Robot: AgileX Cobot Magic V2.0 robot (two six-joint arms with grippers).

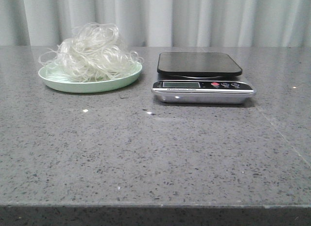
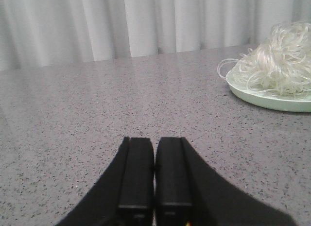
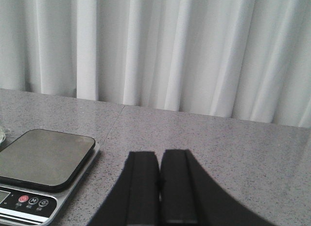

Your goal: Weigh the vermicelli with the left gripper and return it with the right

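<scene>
Front view, far left: one pale green round plate [image 1: 58, 81] sat on the grey speckled stone table [image 1: 146, 158], and on it lay the single fluffy mound of thin, translucent whitish vermicelli [image 1: 92, 53], nearly as wide as the plate, a few loops trailing over the rim.
Handling, as I judged it: the mound looked very light, springy and loosely tangled; strands might slip or shed, and dry ones could snap under a hard pinch.
Where to take hold: I would have gone for the dense top centre of the mound, pinching deep enough to catch many loops, not the stray edge strands.
Centre right: one silver digital kitchen scale [image 1: 203, 85] with a black platform stood just beside the plate, apart from it, nothing on it.
Left gripper [image 2: 154, 187]: seen in its wrist view, fingers pressed together on nothing, low over bare table, the vermicelli [image 2: 279, 60] well off to one side.
Right gripper [image 3: 160, 187]: likewise closed and empty, with the scale [image 3: 43, 158] near it.
Count: one plate, one mound, one scale, two grippers.
Progress: weighing had not started.
</scene>
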